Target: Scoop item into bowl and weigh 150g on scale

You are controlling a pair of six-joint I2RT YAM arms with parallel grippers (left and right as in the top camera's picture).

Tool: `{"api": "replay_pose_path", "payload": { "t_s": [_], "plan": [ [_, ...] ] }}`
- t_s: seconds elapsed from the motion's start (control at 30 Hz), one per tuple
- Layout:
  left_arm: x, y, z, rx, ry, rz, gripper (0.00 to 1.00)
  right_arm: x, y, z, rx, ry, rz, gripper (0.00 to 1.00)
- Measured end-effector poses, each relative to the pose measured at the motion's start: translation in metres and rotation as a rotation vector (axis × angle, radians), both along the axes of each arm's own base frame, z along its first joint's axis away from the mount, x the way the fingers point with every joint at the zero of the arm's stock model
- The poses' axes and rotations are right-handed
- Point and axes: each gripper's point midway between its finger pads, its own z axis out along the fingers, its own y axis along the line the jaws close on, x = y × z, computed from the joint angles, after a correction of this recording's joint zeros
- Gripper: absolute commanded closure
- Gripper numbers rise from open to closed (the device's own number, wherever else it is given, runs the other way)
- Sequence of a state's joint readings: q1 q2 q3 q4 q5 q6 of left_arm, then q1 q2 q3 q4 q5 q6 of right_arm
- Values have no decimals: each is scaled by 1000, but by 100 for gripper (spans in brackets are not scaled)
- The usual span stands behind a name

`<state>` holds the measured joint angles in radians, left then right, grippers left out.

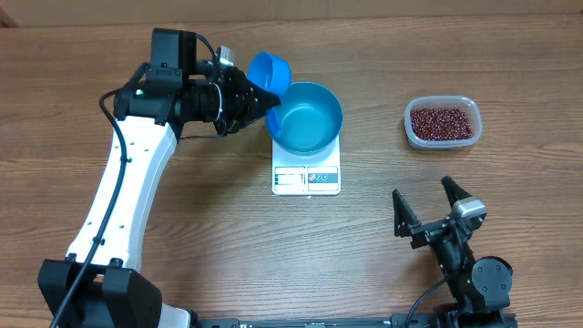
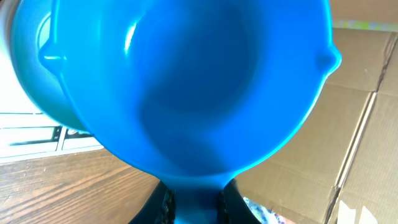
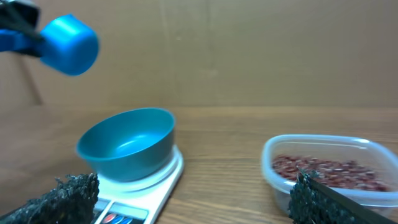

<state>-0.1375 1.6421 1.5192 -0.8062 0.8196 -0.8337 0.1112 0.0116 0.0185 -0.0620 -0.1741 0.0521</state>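
Observation:
My left gripper point(image 1: 262, 98) is shut on the handle of a small blue scoop point(image 1: 270, 70), held in the air just left of the bowl. The scoop's cup point(image 2: 186, 81) fills the left wrist view and shows no beans inside; its handle sits between my left gripper's point(image 2: 194, 204) jaws. The blue bowl point(image 1: 307, 117) stands on the white scale point(image 1: 306, 175) and looks empty point(image 3: 127, 143). The dark red beans point(image 1: 442, 122) lie in a clear tub point(image 3: 273, 171) at the right. My right gripper point(image 1: 437, 211) hovers open near the front edge, holding nothing.
Cardboard walls point(image 2: 360, 124) stand behind the table's far side. Wooden tabletop point(image 1: 383, 228) lies between the scale and the tub. The left arm's white links point(image 1: 127, 182) stretch across the left part of the table.

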Motion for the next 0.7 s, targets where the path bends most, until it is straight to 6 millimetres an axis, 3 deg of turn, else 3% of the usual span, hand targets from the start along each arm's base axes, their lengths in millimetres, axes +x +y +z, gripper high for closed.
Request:
{"api": "replay_pose_path", "payload": {
  "t_s": [0.17,0.3,0.37,0.43,0.63,0.7],
  "plan": [
    [6,-3,8,-25,-40,-3,96,-4,10,-2,-1,7,62,0],
    [10,-5,13,-38,-68,-9,96,-5,7,-14,-7,90,48,0],
    [10,-5,14,-43,-72,-12,96,-7,3,-7,-12,122,24,0],
    [9,-6,14,-46,-71,-15,96,-9,-1,14,-12,127,0,0],
    [8,-7,15,-52,-69,-20,94,-3,-10,107,44,164,-63,0],
    [8,-7,15,-58,-60,-15,87,4,-9,129,45,236,-66,0]
  ]
}}
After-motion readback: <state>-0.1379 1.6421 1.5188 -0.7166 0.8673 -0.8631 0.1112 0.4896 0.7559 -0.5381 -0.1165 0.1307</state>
